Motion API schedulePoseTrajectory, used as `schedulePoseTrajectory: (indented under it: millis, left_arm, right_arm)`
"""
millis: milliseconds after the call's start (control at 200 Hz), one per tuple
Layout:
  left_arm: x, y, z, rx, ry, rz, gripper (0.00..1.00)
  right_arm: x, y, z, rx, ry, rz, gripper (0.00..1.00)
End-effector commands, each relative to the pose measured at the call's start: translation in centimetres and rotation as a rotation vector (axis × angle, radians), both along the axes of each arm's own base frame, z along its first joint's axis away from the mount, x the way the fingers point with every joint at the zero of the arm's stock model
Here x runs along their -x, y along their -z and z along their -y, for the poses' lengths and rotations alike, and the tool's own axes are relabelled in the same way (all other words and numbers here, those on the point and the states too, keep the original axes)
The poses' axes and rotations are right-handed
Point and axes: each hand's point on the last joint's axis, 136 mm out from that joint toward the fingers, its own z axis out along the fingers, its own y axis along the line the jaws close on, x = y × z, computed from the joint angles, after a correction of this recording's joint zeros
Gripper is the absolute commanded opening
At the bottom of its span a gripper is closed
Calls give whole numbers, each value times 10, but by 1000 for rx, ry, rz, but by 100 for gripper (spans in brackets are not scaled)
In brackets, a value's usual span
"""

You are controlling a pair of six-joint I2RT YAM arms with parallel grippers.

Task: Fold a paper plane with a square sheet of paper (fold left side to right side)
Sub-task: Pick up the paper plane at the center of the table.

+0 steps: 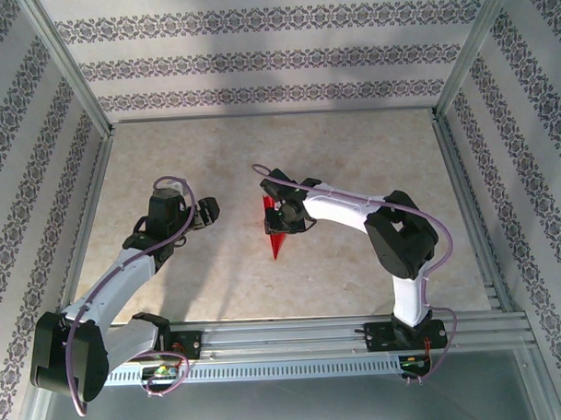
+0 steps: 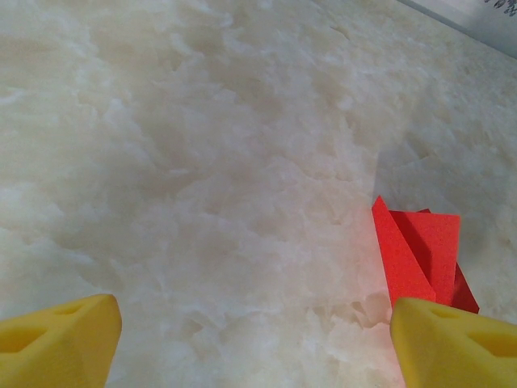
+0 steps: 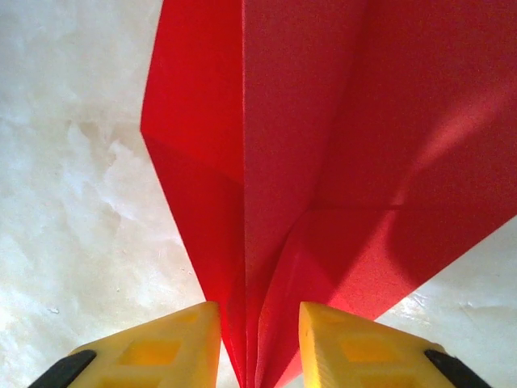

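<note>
Part open around the creased, pointed, bright red paper plane (image 3: 323, 121) at its centre ridge is the right gripper (image 3: 258, 323); the left gripper (image 2: 250, 311) gapes wide.

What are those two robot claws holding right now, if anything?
The right gripper is part open around the paper plane's central fold, holding nothing yet. The left gripper is open, holding nothing.

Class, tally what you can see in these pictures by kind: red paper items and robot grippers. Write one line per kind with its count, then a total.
Red paper items: 1, the paper plane
Robot grippers: 2, the left gripper and the right gripper
Total: 3
</note>
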Motion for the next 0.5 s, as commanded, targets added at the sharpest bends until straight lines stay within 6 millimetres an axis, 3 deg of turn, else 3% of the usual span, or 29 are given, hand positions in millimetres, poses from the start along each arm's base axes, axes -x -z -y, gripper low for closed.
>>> schedulePoseTrajectory:
  millis: [0,495]
  left_arm:
    - [5,3,-10,-39,-14,-14,87]
    - [6,5,-11,-41,-11,-20,87]
  right_arm:
    - [-2,2,-1,25,10,0,30]
    - [0,14,-2,52,9,-11,17]
